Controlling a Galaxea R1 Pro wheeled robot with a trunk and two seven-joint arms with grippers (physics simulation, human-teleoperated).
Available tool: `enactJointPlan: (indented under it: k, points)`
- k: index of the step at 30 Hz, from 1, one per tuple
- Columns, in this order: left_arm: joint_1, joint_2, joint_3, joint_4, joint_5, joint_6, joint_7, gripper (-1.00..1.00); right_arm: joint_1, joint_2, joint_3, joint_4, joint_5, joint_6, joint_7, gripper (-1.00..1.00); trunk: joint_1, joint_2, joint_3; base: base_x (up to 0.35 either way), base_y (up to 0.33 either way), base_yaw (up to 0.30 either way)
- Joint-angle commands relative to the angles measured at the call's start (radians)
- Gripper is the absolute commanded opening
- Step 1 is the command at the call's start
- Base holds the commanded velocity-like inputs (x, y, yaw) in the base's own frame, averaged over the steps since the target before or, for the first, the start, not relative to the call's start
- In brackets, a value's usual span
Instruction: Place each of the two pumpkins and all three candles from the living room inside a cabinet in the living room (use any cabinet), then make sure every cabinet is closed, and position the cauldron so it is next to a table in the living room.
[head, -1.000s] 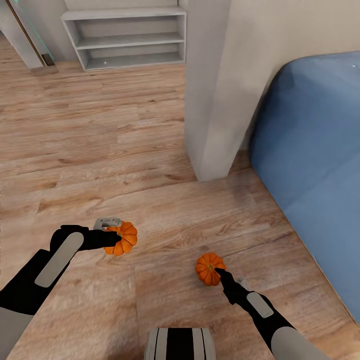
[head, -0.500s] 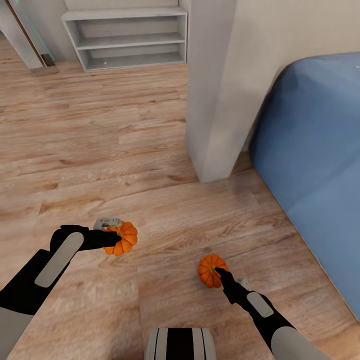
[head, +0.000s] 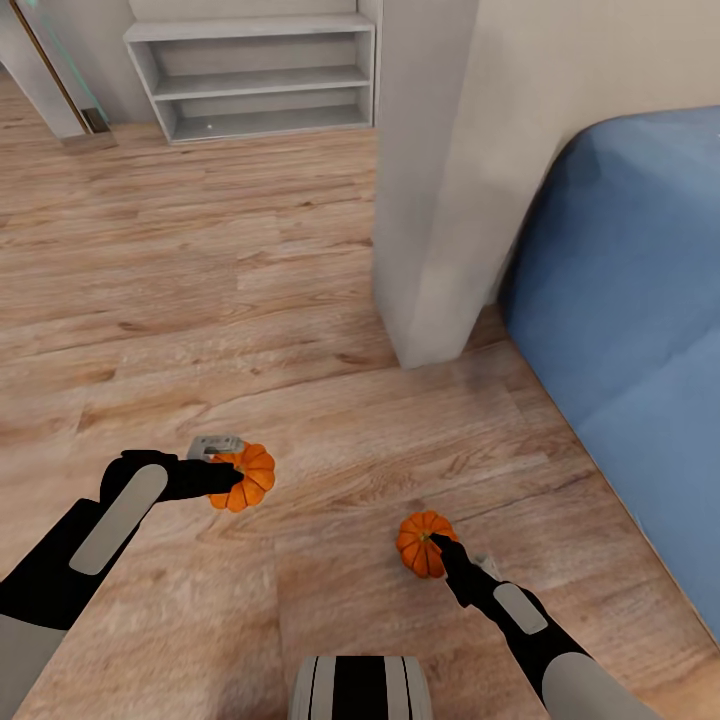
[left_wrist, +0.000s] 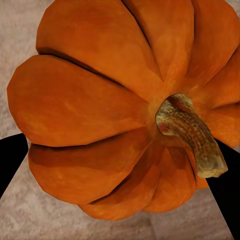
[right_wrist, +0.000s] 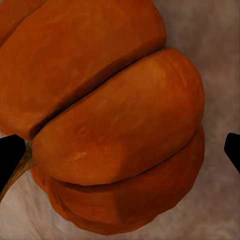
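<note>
One orange ribbed pumpkin hangs above the wood floor, and another rests on it. My left gripper (head: 230, 478) is shut on the left pumpkin (head: 250, 474), gripping it from its left side. My right gripper (head: 437, 546) is open at the right pumpkin (head: 418, 542), not holding it. In the left wrist view that pumpkin (left_wrist: 110, 110) shows its brown stem, with a black fingertip (left_wrist: 10, 160) at either edge. The right wrist view has the other pumpkin (right_wrist: 110, 120) close up between dark fingertips (right_wrist: 9, 155). The candles, cabinet, cauldron and table are out of view.
A white wall corner (head: 430, 200) juts out ahead at centre right. A blue sofa (head: 630, 300) runs along the right side. A pale grey open shelf unit (head: 260, 75) stands at the back. Open wood floor (head: 200, 280) lies ahead and left. My base (head: 360, 688) shows at the bottom.
The whole picture has shifted slightly, so the camera has moved a little. My left gripper keeps its hold on its pumpkin, the right one sitting a touch lower in view.
</note>
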Motion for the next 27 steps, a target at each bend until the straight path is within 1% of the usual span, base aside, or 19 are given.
enactJointPlan:
  k: [1,17,18,27]
  points:
    - [-0.001,0.001,-0.002,-0.001,0.009,0.001,0.011,-1.0,0.0,0.001,-0.005,0.003,0.011,0.006,-0.002,1.0,0.0,0.0,-0.001,0.004,0.0,0.0]
    - [-0.001,0.001,-0.002,-0.001,0.01,0.001,0.011,-1.0,0.001,0.001,-0.005,0.002,0.011,0.006,-0.002,1.0,0.0,0.0,-0.001,0.018,0.009,0.0]
    - [-0.001,0.001,-0.002,-0.001,0.01,0.001,0.011,-1.0,0.001,0.001,-0.005,0.002,0.011,0.006,-0.002,-1.0,0.0,0.0,-0.001,0.0,0.0,0.0]
    - [-0.001,0.001,-0.002,-0.001,0.01,0.001,0.011,-1.0,0.001,0.001,-0.005,0.003,0.011,0.006,0.009,-1.0,0.0,0.0,-0.001,0.0,0.0,0.0]
